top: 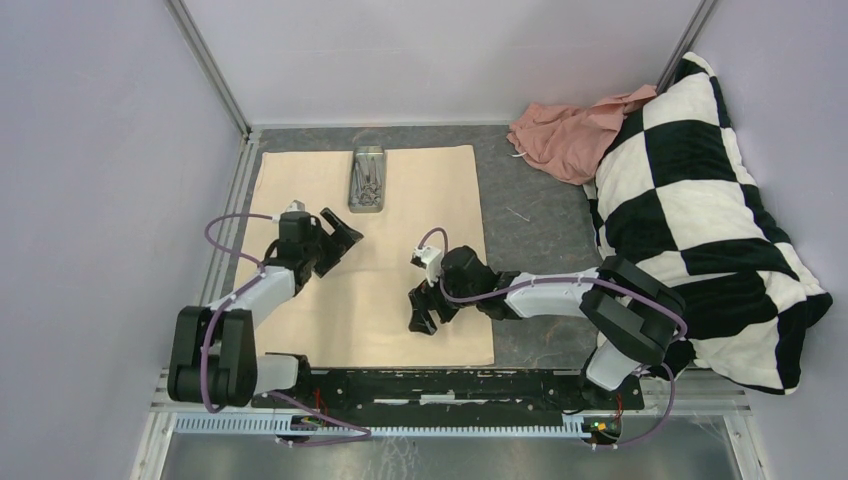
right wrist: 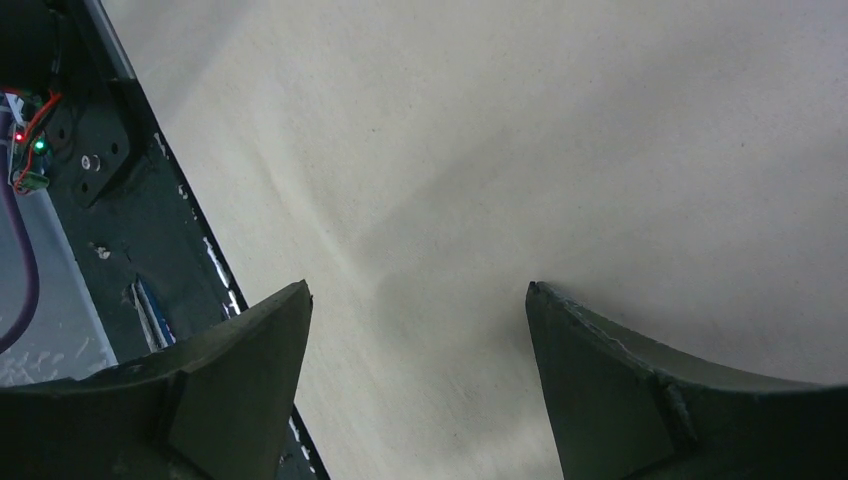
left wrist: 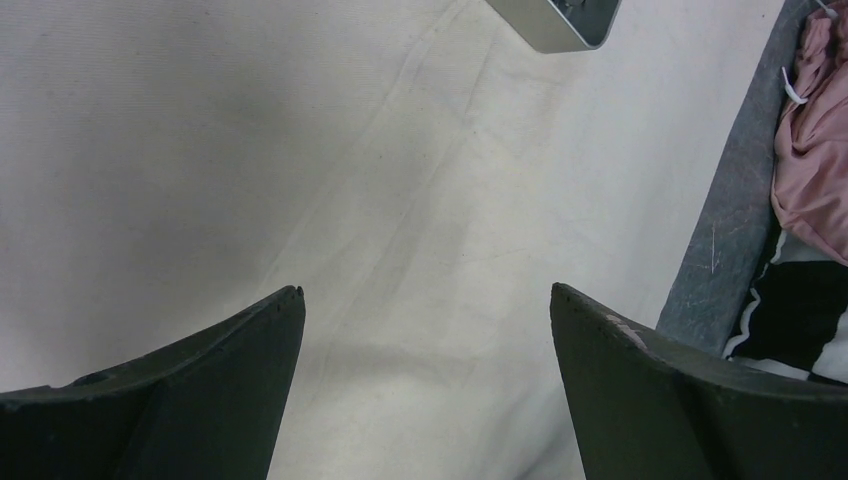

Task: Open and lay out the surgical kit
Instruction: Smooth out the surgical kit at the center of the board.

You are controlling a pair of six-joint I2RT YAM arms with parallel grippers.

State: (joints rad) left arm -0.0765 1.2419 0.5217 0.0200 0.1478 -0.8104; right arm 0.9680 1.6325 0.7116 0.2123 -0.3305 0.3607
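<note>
We see the cloth (top: pixel 372 290) spread flat on the dark surface (top: pixel 530 235), covering its left and middle part. The tray (top: pixel 368 182) sits on the cloth near its far edge, roughly midway across. The instruments (top: pixel 369 185) lie inside it, too small for us to tell them apart.

The left end effector (top: pixel 343 243) hangs over the cloth's left half, near the tray but apart from it. Its jaws are spread wide and hold nothing. From its wrist we see bare, faintly creased cloth between the fingers (left wrist: pixel 220 370), and one tray corner at the top edge.

The right end effector (top: pixel 421 312) hangs over the cloth's near right part, well apart from the tray. Its jaws are also wide apart and hold nothing. Its wrist view shows plain cloth between the fingers (right wrist: pixel 640 380), with the cloth's near edge meeting the black base plate (right wrist: pixel 110 200) at the left.

A bunched pink fabric (top: pixel 560 135) lies at the surface's far right, touching a black-and-white checked pillow (top: pixel 690 200) that fills the right side.
</note>
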